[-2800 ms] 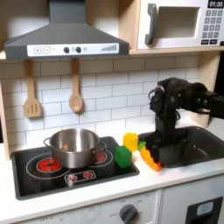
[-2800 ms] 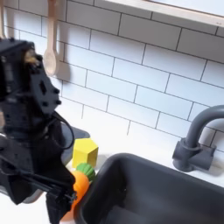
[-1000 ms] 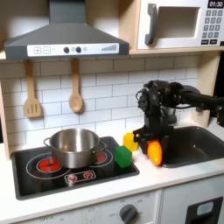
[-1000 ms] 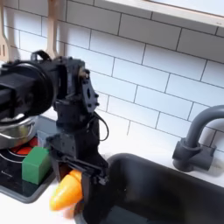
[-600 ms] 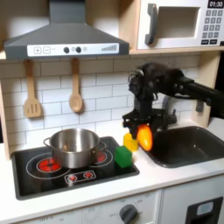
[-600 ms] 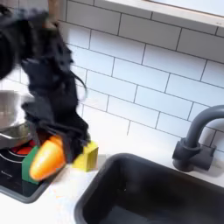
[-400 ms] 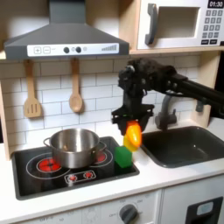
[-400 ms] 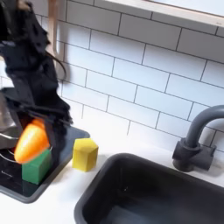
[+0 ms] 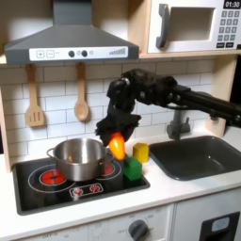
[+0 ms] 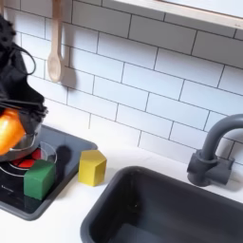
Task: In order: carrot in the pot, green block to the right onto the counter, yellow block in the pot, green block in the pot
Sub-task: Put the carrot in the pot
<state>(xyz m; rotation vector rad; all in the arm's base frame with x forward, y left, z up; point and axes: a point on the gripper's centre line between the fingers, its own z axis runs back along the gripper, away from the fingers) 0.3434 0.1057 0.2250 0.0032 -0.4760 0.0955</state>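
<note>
My gripper point(image 9: 117, 137) is shut on the orange carrot point(image 9: 116, 147), which hangs in the air just past the right rim of the steel pot point(image 9: 80, 158) in the first exterior view. The pot stands on the black stovetop. Right of the carrot, the green block point(image 9: 133, 168) sits at the stovetop's right edge, with the yellow block point(image 9: 141, 152) behind it on the pale counter point(image 9: 193, 191). In the second exterior view the carrot point(image 10: 9, 131) is at the left edge in the gripper point(image 10: 13, 116), above the green block point(image 10: 39, 179); the yellow block point(image 10: 92, 167) lies on the counter.
A dark sink point(image 9: 195, 155) with a grey faucet point(image 9: 176, 120) lies to the first exterior view's right, under the arm. A wooden spatula and a wooden spoon hang on the tiled wall. A range hood point(image 9: 71, 42) is overhead.
The gripper has carried the carrot up from beside the sink and leftwards past the blocks, in the first exterior view, to the pot's right rim. The blocks and pot have not moved.
</note>
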